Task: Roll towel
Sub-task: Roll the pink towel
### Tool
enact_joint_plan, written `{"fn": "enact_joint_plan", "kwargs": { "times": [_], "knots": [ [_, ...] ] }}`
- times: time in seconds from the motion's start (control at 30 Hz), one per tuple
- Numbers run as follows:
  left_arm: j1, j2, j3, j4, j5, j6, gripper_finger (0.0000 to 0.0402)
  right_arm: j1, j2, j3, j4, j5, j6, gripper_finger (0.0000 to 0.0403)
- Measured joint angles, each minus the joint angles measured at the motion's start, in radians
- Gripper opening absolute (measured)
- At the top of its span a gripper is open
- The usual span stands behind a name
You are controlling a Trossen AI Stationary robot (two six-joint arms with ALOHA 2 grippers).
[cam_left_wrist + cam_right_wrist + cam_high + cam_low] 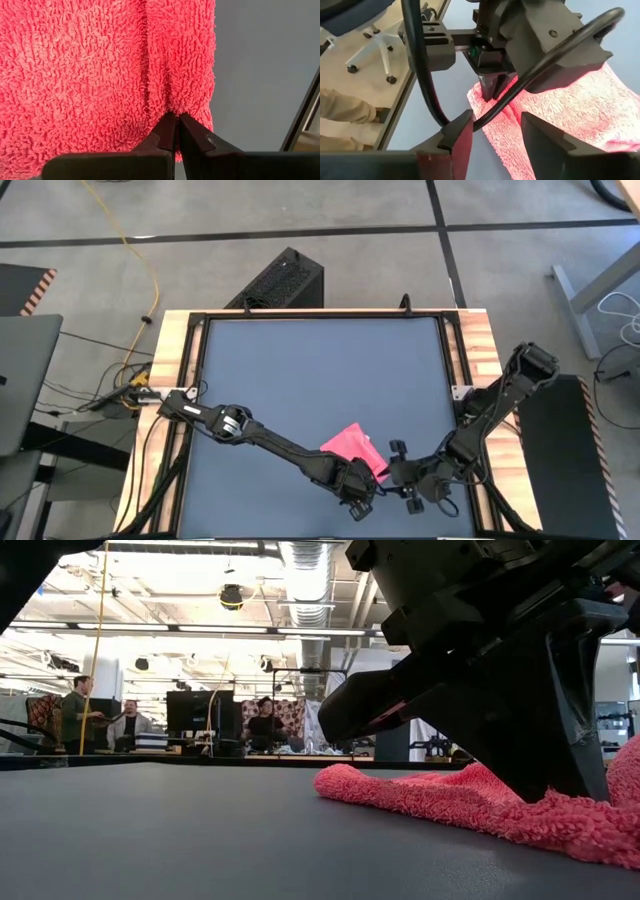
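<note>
The bright pink towel (350, 445) lies on the dark grey tabletop near its front edge, partly bunched; it also shows in the low view (440, 798). My left gripper (176, 119) is shut on the towel near one of its front corners, and shows in the high view (362, 478) too. My right gripper (497, 136) is part open just to the right of that same corner, facing my left gripper, and holds nothing; a black cable of the left arm runs across the gap between its fingers. It shows in the high view (397, 475) beside my left gripper. My left gripper pinches a puckered ridge of the towel (172, 102) between its two fingertips, close to the cloth's front edge and near a corner (476, 97). The fingers (489, 85) come from above, pointing down. The towel lies on the table around the pinch, slack.
The tabletop (300, 370) stretches bare to the far and left sides of the towel. A black frame (170, 360) borders it. Both arms crowd the front right. People sit at desks (100, 715) in the room beyond the table.
</note>
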Motion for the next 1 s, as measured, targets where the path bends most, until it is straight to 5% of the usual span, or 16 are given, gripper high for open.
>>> {"fn": "enact_joint_plan", "kwargs": {
  "times": [0.33, 0.63, 1.0],
  "knots": [
    [-0.002, -0.003, 0.002, 0.017, -0.002, -0.004, 0.0, 0.07, -0.147, -0.016, -0.367, 0.037, 0.024, 0.0191],
    [0.002, -0.003, 0.002, 0.015, 0.008, 0.001, 0.0, 0.195, -0.009, 0.005, -0.239, 0.049, 0.141, 0.0173],
    [0.018, -0.002, 0.0, 0.083, 0.008, -0.001, 0.0, 0.13, 0.104, 0.043, -0.206, 0.12, 0.089, 0.0139]
  ]
}}
